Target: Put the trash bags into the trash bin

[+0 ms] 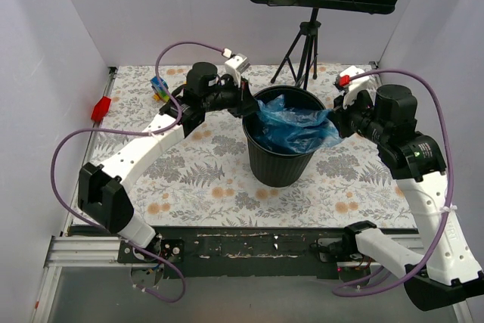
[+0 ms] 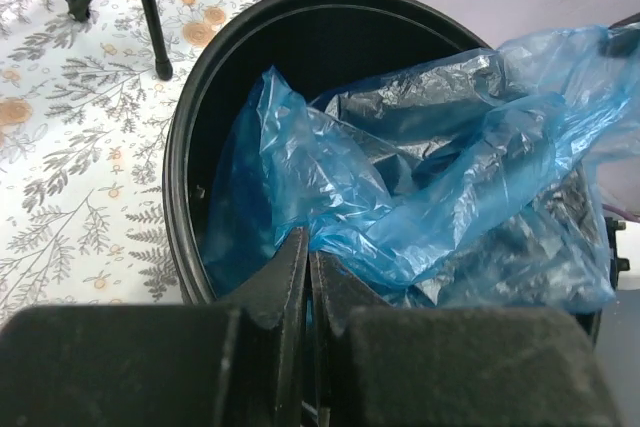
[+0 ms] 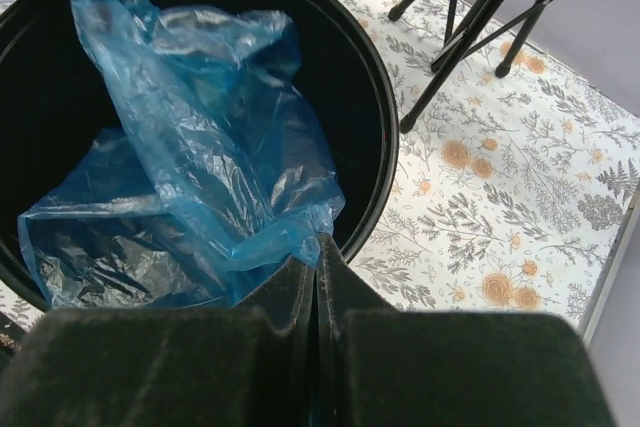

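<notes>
A blue bag [image 1: 291, 128] is seen lying loose and crumpled inside the black bin [image 1: 280, 164], which is set in the middle of the flowered table [image 1: 197, 179]. Part of the film is draped over the bin's right rim. The left gripper [image 1: 246, 105] is held at the left rim, its fingers pressed together with a sliver of blue film caught between them. The right gripper [image 1: 333, 122] is held at the right rim, its fingers closed on the bag's edge.

Bin [image 1: 280, 163] mid-counter [image 1: 189, 179], bag [image 1: 296, 128] in it, spilling over its 3 o'clock rim, left gripper [image 1: 248, 105] at 9, right gripper [image 1: 335, 122] at 3, stand [image 1: 306, 43] behind at 12, blocks [image 1: 159, 87] at 10.
</notes>
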### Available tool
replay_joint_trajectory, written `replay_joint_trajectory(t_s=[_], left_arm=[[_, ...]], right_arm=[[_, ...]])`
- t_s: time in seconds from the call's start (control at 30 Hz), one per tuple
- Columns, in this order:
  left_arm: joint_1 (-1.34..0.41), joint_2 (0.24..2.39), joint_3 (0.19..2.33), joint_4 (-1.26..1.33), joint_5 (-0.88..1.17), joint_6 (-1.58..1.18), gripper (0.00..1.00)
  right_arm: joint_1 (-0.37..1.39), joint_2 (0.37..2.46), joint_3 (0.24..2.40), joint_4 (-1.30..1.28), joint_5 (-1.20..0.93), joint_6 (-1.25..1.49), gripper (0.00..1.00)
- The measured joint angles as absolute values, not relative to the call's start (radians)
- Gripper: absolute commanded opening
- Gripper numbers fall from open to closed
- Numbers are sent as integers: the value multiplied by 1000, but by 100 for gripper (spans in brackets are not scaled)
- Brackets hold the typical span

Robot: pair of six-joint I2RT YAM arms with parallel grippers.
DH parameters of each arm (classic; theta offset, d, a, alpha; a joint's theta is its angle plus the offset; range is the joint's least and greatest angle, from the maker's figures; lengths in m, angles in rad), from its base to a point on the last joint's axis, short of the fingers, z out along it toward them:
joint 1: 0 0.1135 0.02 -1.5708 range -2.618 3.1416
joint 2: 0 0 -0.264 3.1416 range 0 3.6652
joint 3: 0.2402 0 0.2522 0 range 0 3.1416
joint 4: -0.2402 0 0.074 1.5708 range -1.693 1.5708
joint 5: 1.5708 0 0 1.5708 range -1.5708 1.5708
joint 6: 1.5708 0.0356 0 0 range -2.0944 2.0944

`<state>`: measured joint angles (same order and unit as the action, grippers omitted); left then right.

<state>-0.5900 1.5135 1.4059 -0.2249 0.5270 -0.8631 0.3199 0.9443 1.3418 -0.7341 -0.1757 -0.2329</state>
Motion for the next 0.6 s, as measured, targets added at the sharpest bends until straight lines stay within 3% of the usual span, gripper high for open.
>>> replay_joint_trajectory(t_s=[0.33,0.6], left_arm=[[-587,1596,1546,-222,514,-851,0],[-493,1693,1856,-395,374,-735,0]], right_arm=[[309,1013,1341,-645,-140,-212,1],[159,1218,1358,-548,-149,-151,1]])
